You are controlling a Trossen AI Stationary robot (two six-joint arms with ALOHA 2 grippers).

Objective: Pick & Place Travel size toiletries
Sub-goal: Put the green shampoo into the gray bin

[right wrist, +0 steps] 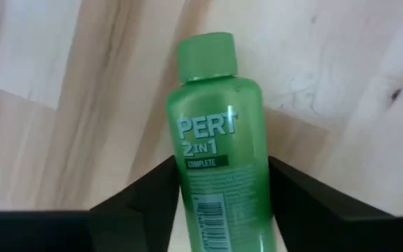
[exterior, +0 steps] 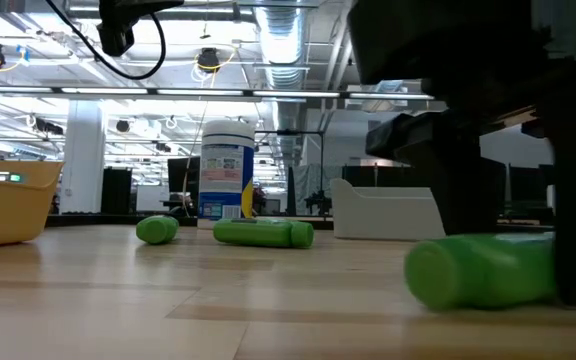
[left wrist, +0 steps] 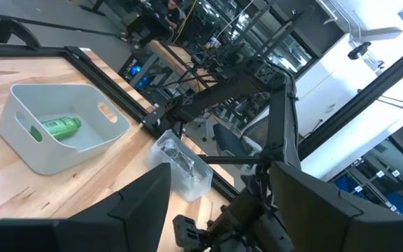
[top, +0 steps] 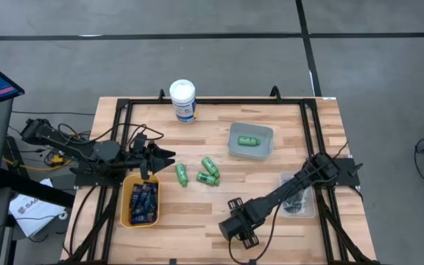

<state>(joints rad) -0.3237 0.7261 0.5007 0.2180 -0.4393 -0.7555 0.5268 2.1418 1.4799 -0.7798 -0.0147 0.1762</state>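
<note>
Green bottle [right wrist: 219,147], lettered "PERT 2 IN 1 COMPLETE", lay on table [top: 197,213] between right gripper's [right wrist: 222,203] fingers, closing onto its sides. Left gripper [left wrist: 219,203] open, empty.

The wooden desk [top: 197,213] carries a white canister [top: 183,100] at upper centre, a grey bin [top: 234,141], a yellow bin [top: 126,202] lower left, a clear tray [top: 309,207] at right, and three green bottles [top: 200,172] mid-frame.
</note>
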